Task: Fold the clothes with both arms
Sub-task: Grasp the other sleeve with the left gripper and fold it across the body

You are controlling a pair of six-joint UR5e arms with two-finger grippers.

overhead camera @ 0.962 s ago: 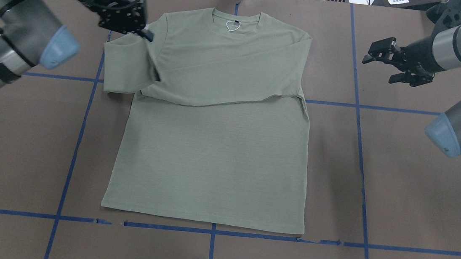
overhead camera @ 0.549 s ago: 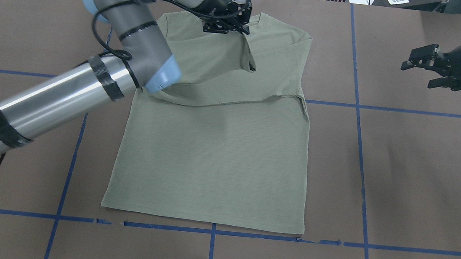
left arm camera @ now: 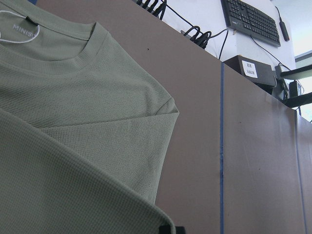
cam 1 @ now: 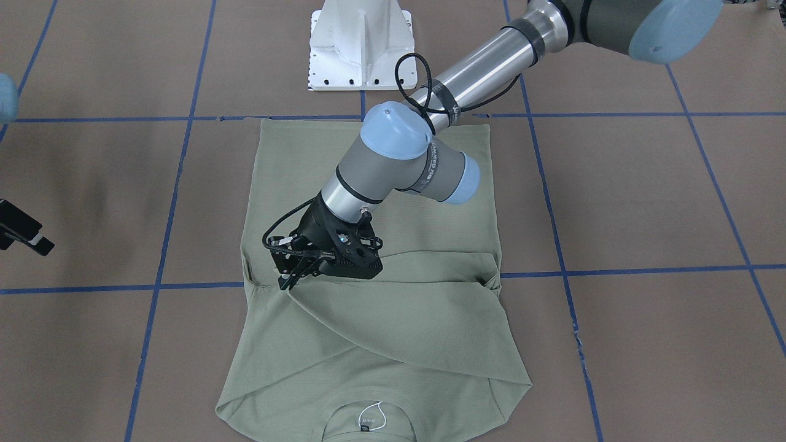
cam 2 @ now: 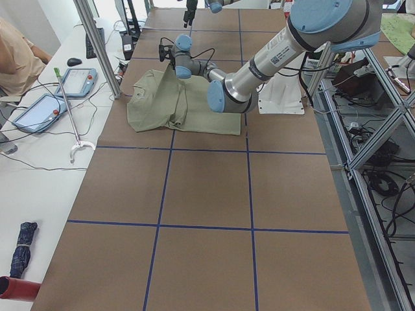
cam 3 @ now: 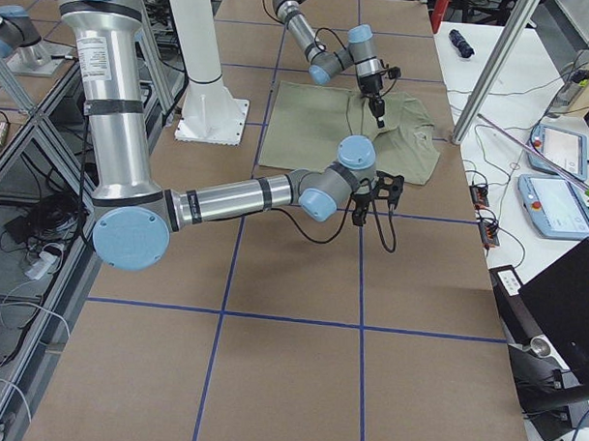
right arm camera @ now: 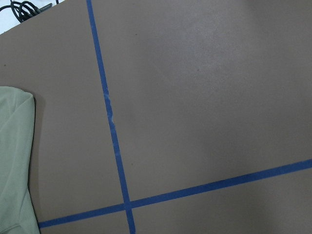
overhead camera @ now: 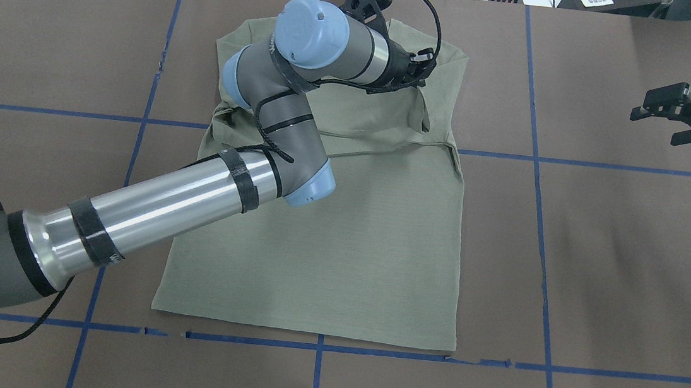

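Ok, shirt (overhead camera: 327, 249) lies flat on the counter (overhead camera: 597, 275), hem toward the robot, collar (cam 1: 368, 423) at the far edge. The sleeve from the robot's right side (cam 1: 442, 267) is already laid across the chest. The left-side sleeve (cam 1: 399, 325) runs diagonally over it, and its end rises to a peak at the left end effector (cam 1: 287, 279).

The left end effector's fingers look pinched shut on that sleeve end, well above the cloth near the shirt's right-hand edge. Likely reason: carrying the cuff fully across stacks both sleeves inside the body outline, which leaves a clean rectangle for the later folds. Keeping it raised limits how much of the layer underneath gets dragged.

The left arm (overhead camera: 161, 201) spans the torso to get there, so it hides much of the chest in the overhead view.

The right end effector (overhead camera: 666, 117) hovers over bare counter, well apart from the shirt, fingers spread and empty. I read that as parked clear of the crossing arm.
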